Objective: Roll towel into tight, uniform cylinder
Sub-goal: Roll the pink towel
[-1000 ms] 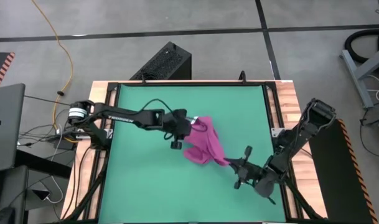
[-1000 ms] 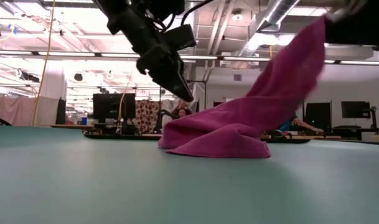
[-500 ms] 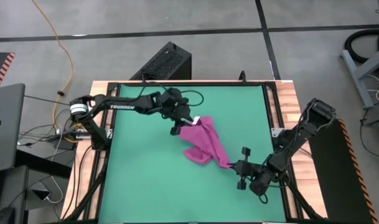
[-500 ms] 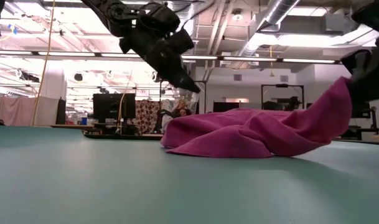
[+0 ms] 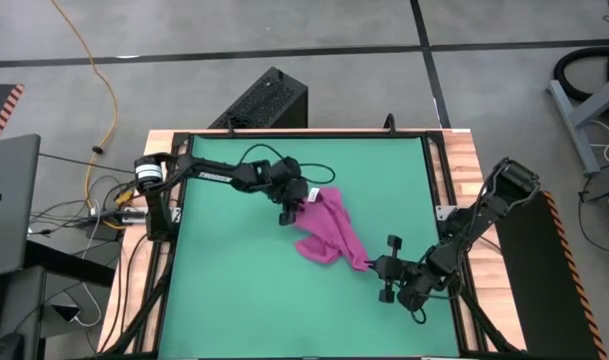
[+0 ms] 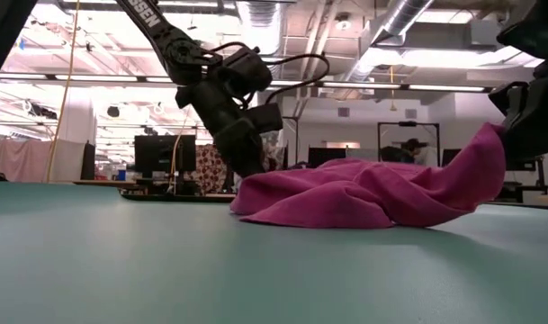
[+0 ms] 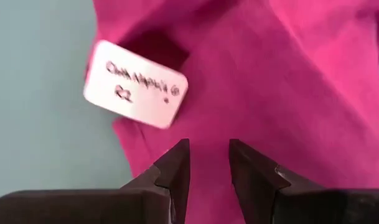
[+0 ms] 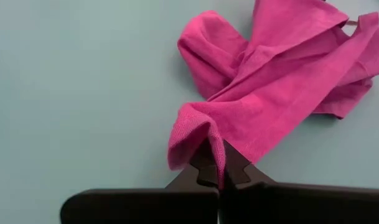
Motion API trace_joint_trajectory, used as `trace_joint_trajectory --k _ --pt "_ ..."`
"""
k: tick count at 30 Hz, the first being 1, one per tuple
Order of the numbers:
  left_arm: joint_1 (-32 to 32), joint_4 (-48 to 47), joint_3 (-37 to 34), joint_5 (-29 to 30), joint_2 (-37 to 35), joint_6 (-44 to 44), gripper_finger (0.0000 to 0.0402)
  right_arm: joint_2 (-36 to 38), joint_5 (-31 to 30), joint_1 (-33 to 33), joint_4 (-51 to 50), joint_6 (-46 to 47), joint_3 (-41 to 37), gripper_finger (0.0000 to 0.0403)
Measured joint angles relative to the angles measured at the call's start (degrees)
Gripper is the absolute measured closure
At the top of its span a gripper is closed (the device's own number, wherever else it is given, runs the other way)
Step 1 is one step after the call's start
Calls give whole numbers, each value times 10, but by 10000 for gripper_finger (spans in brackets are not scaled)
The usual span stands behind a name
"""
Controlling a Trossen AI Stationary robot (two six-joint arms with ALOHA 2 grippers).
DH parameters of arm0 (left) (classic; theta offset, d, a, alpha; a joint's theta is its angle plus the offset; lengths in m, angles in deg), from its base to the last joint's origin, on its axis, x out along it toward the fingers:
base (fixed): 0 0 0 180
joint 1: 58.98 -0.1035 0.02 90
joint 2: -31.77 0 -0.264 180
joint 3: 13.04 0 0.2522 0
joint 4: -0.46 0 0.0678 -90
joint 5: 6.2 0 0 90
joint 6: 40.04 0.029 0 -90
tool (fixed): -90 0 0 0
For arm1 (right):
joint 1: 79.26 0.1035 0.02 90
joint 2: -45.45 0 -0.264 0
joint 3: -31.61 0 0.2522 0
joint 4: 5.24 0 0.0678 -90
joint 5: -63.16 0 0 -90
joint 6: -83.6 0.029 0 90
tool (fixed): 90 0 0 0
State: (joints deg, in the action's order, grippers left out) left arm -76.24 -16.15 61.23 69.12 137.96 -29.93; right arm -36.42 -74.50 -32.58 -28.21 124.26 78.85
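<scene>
The right gripper [image 8: 215,171] sits nearest, jaws pinched shut on one corner of the towel [image 5: 327,232], which lies crumpled mid-way across the green mat [image 5: 234,290]. At the far edge, the left gripper [image 7: 209,163] hovers over the cloth beside the white tag [image 7: 135,92], jaws narrowly parted and holding nothing. The likely risk: the left jaws close on a bunched fold rather than a single edge, so the towel will not spread flat and any roll comes out lumpy.

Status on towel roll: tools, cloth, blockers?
Right tool shut on towel corner. Left tool open above tag edge. Towel crumpled, not rolled. No blockers on mat.
</scene>
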Motion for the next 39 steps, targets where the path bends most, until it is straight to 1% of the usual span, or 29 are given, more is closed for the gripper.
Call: trace_joint_trajectory --k 4,6,8,11,15,17,19,21,23,25,26,27,28,30,31,34,35,37,39 --pt "0 5 0 -47 0 -17 302 0 0 -3 -7 -1 0 399" --pt "2 3 0 -61 3 -16 311 0 0 -5 -6 -1 0 398" --pt "5 -6 0 -69 7 -22 334 0 0 -8 -6 -1 0 398" --pt "11 -9 0 -70 12 -25 386 0 -1 -8 -6 -2 0 398" --pt "22 -16 0 -60 8 -48 400 0 -1 -8 -6 -1 0 397" --pt "29 -26 0 -49 -10 -53 401 0 -2 -10 -7 -1 0 397" --pt "38 -45 0 -27 -39 -52 401 0 -2 -14 -7 -1 0 397" --pt "50 -75 0 12 -76 -39 401 0 -2 -21 -7 -1 0 396" --pt "62 -105 0 64 -120 -19 401 0 -2 -31 -8 -1 0 396" --pt "73 -122 0 113 -168 -8 401 0 -3 -42 -10 -1 0 396" --pt "77 -124 0 126 -190 -6 401 0 -3 -46 -11 -1 0 396" --pt "81 -121 0 127 -209 -5 401 0 -3 -50 -13 -2 0 396" --pt "83 -116 0 117 -224 -5 401 0 -4 -55 -13 -2 0 396" --pt "88 -76 -13 88 -242 5 401 0 -4 -61 -13 -4 0 396" --pt "90 -59 -23 90 -245 15 401 0 -3 -63 -13 -4 0 396" --pt "82 -3 -60 138 -243 34 397 0 -2 -63 -12 -4 0 396" --pt "72 16 -69 143 -235 36 393 0 -1 -62 -12 -4 0 395" --pt "50 34 -84 112 -221 28 378 0 2 -57 -10 -2 0 395" --pt "28 31 -94 62 -195 24 357 0 9 -54 -11 -2 0 395"
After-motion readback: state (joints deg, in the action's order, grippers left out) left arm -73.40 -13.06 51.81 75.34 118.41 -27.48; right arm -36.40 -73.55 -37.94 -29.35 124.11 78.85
